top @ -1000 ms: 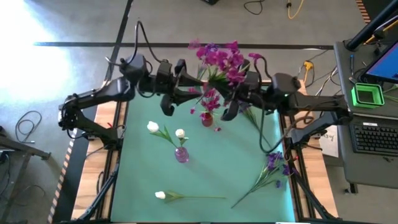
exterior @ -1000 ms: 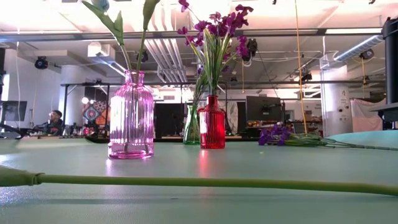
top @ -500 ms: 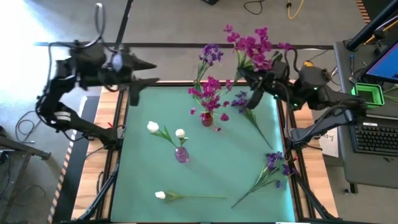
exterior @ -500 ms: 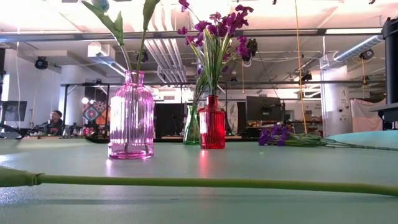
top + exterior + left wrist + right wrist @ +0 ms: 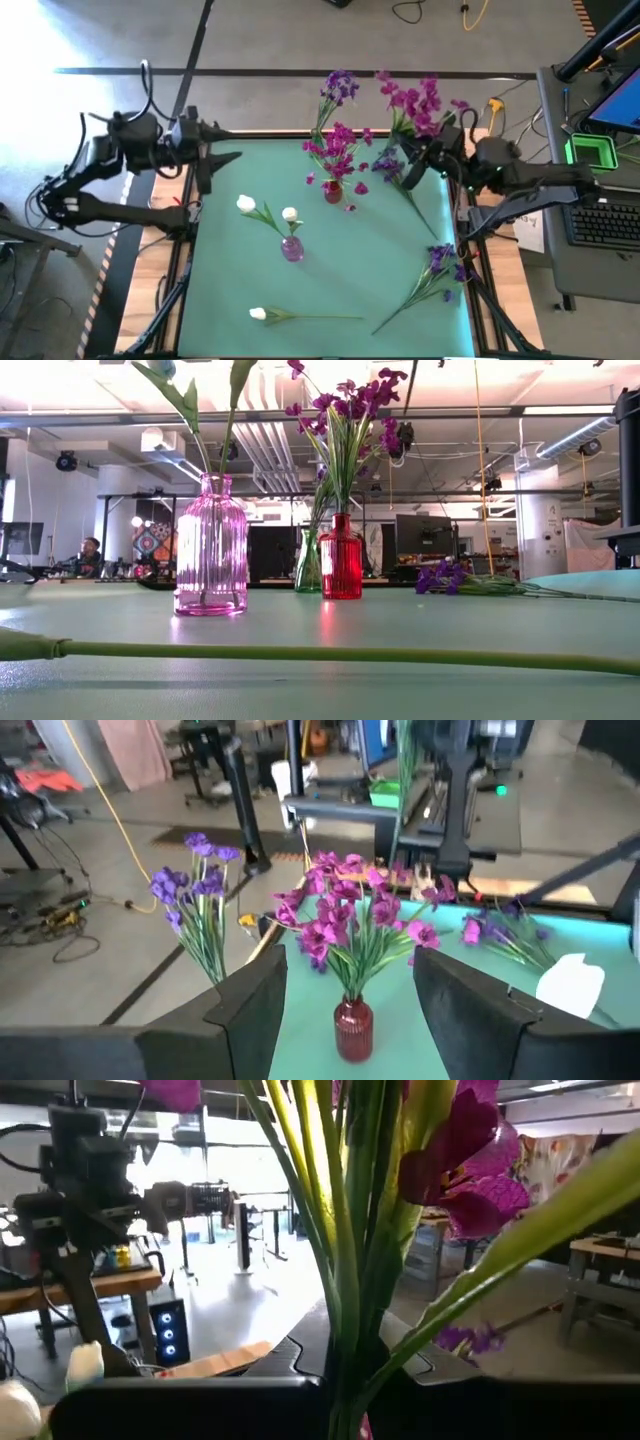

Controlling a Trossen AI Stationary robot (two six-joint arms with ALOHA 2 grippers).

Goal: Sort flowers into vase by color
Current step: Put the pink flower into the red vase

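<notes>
The right gripper (image 5: 418, 163) is clenched on a bunch of magenta flowers (image 5: 418, 98) at the far right edge of the desk (image 5: 380, 260) — stems fill its wrist view. The left gripper (image 5: 215, 165) hangs released over the far left edge, holding nothing. A red vase (image 5: 333, 190) near the far middle carries magenta blooms; a pink vase (image 5: 291, 247) holds two white buds (image 5: 246, 205). One white-budded stem (image 5: 300, 317) lies at the near edge, and purple flowers (image 5: 440, 265) lie to the right.
</notes>
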